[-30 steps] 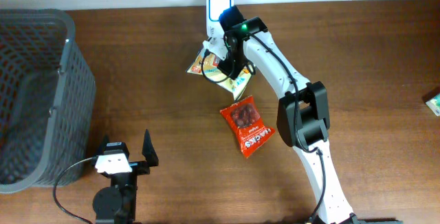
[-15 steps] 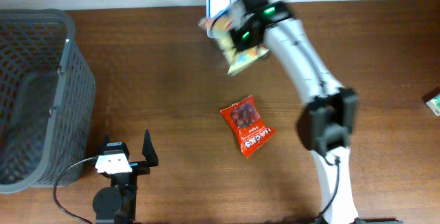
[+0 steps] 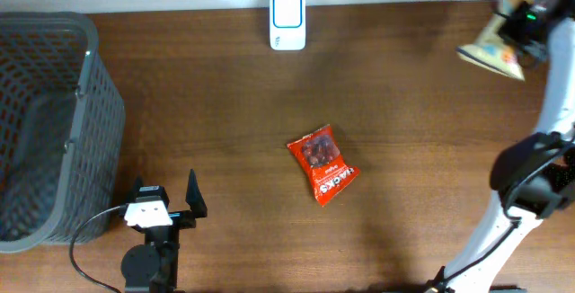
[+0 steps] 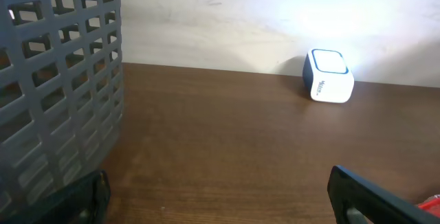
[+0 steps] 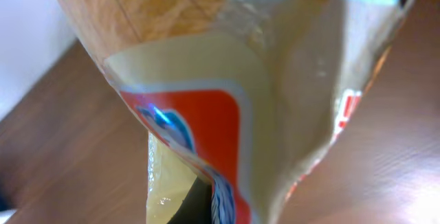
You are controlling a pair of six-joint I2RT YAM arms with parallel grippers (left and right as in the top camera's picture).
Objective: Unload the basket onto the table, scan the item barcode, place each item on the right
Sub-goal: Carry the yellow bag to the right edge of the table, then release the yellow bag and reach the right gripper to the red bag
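Yellow snack bag (image 3: 490,52) hangs pinched in your right hand (image 3: 515,25) near the bench (image 3: 225,122) corner, well apart from the scanner (image 3: 287,9); your left hand (image 3: 166,192) gapes wide

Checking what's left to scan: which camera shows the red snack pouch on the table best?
The overhead view: the red plastic snack pouch lies whole and unobstructed. The left wrist view catches only a red sliver at its lower right corner. The right wrist view shows none of it.

Snack packet (image 5: 227,100) filling the frame, blurred print, apparently above wooden table (image 5: 62,135)
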